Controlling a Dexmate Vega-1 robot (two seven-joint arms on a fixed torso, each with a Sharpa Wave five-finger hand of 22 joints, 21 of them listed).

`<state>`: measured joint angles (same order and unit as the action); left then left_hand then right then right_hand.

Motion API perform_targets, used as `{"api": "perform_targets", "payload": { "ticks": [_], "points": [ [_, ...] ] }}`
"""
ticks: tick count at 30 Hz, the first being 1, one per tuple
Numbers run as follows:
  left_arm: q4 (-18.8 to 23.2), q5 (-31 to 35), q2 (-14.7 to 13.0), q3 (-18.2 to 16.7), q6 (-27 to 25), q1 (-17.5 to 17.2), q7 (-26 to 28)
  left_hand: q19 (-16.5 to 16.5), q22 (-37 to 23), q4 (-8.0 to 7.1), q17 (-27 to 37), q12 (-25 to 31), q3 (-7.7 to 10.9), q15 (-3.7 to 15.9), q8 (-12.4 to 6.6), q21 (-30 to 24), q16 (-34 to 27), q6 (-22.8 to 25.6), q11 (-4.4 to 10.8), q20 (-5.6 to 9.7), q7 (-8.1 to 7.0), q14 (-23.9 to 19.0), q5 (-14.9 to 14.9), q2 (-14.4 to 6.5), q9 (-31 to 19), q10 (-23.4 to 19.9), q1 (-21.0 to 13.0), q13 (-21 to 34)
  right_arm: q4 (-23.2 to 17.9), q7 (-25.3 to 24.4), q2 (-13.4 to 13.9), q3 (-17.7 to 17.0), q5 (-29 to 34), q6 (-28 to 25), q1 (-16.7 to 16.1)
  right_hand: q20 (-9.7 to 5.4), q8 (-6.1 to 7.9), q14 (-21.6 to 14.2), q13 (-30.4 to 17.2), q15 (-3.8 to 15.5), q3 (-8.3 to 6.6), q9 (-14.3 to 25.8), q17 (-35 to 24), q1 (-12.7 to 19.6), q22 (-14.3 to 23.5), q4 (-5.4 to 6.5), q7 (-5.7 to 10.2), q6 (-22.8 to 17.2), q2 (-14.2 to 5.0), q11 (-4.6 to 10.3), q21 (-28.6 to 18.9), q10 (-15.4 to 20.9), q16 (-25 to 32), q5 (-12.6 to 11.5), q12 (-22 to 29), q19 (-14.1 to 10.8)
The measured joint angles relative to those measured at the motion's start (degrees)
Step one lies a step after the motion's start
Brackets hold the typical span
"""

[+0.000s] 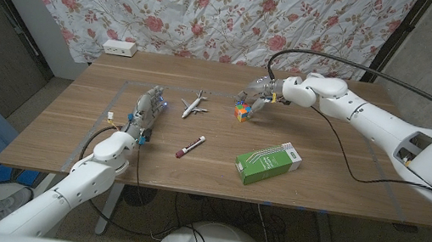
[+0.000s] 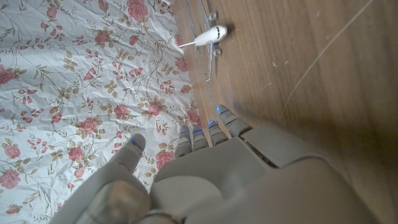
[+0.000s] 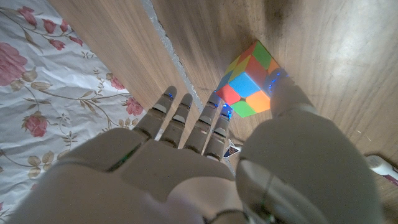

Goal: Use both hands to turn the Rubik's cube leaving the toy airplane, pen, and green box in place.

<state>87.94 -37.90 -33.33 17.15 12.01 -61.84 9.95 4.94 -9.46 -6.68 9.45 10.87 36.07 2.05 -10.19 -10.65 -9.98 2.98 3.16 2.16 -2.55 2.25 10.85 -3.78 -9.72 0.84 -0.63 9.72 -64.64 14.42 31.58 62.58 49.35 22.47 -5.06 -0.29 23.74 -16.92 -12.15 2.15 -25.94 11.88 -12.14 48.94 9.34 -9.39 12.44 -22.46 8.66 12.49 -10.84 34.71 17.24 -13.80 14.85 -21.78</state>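
Currently, your right hand (image 1: 262, 91) is at the Rubik's cube (image 1: 241, 111); your left hand (image 1: 146, 109) waits apart.
Your right thumb (image 3: 283, 93) touches the cube while the fingers (image 3: 186, 121) reach past it; a full grasp cannot be confirmed. Your left hand holds nothing, fingers extended. Toy airplane (image 1: 194, 105), pen (image 1: 190, 146) and closed green box (image 1: 268, 163), contents hidden, lie separately on the table (image 1: 339, 161).

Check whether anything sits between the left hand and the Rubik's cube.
The toy airplane does: it lies on the table between the left hand and the Rubik's cube. The right hand is already at the cube, with nothing between them.
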Motion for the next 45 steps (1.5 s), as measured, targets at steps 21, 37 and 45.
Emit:
{"api": "perform_targets", "payload": {
  "ticks": [21, 37, 45],
  "points": [
    [-1.54, -0.35, 0.57, 0.74, -0.25, 1.18, -0.88, 0.0, 0.0, 0.0, 0.0, 0.0, 0.0, 0.0, 0.0, 0.0, 0.0, 0.0, 0.0, 0.0, 0.0, 0.0, 0.0, 0.0, 0.0, 0.0, 0.0, 0.0, 0.67, -2.65, -0.34, 0.68, 1.15, -0.65, -0.19, -0.22, 2.99, -3.68, -0.25, 0.21, 0.31, 0.53, -0.53, 0.0, 0.01, 0.31, 0.16, -6.61, 0.0, 0.31, 0.0, 6.24, 0.88, -0.61, 0.21, -1.04],
    [-2.49, -0.6, 0.85, 1.11, -0.49, 1.89, -1.37, 0.0, 0.0, 0.0, 0.0, 0.0, 0.0, 0.0, 0.0, 0.0, 0.0, -0.01, 0.0, 0.0, 0.0, 0.0, 0.0, 0.0, 0.0, 0.0, 0.0, 0.0, 1.76, -3.75, -0.9, 1.36, 1.42, -0.29, 0.61, -0.85, 5.65, -5.94, -0.52, 0.42, 0.97, 0.78, -1.06, 0.37, 0.01, 0.45, 0.04, -11.74, -1.15, 0.22, 0.0, 10.94, 1.55, -0.6, 0.18, -1.67],
    [-2.95, -0.69, 1.0, 1.31, -0.55, 2.24, -1.63, 0.0, 0.0, 0.0, 0.0, 0.0, 0.0, 0.0, 0.0, 0.0, 0.0, -0.01, 0.0, 0.0, -0.01, 0.0, 0.0, 0.0, 0.0, 0.0, 0.0, 0.0, 1.89, -3.91, -0.97, 1.57, 1.45, -0.06, 0.99, -1.14, 6.79, -7.37, -0.48, 0.41, 0.97, 0.75, -1.33, 0.91, 0.01, 0.45, 0.08, -14.1, -1.67, 0.3, 0.0, 13.22, 2.04, -0.82, 0.17, -1.96]
  ]
}}
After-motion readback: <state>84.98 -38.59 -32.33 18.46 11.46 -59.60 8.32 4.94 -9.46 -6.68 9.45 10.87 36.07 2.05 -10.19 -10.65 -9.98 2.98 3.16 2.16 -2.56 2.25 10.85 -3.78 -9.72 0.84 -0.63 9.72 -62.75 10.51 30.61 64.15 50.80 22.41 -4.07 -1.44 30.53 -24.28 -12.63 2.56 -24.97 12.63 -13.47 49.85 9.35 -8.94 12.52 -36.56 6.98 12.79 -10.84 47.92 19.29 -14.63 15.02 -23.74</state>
